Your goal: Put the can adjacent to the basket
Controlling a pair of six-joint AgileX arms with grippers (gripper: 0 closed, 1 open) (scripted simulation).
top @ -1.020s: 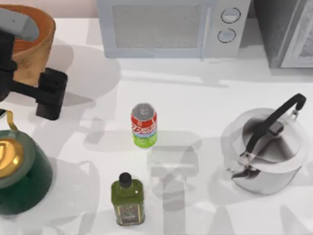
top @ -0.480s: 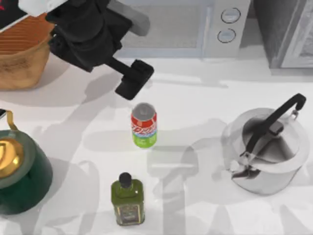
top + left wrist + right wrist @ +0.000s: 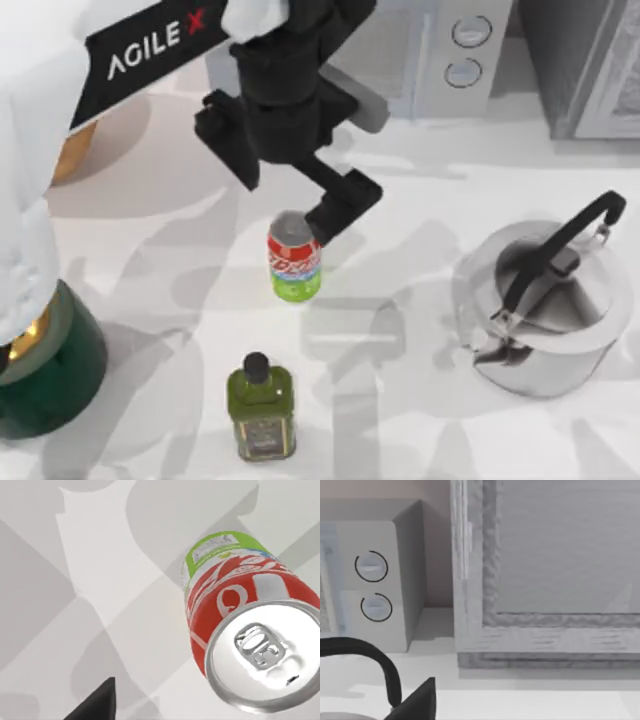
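1. The can (image 3: 294, 262) stands upright and free near the table's middle, with the left gripper (image 3: 338, 208) hanging just beside its silver top, on the far right side. Nothing is held by the gripper. Whether it is open cannot be told.
2. The gripper looks off-centre over the can. If it is lowered as it stands, the rim could be struck and the can tipped or sent rolling.
3. The olive bottle (image 3: 262, 410) stands nearer than the can and could be knocked if the can is pushed that way.
4. The green kettle (image 3: 45, 365) sits at the near left, beside the likely path. It could be clipped by a low carry.
5. The basket (image 3: 68, 155) lies at the far left, mostly covered by the left arm. With its rim hidden, the placing spot may be misjudged, so that the can is set against the flaring wall and toppled, or left too far off.
6. The right arm is parked at the right, facing the microwave (image 3: 375, 585).
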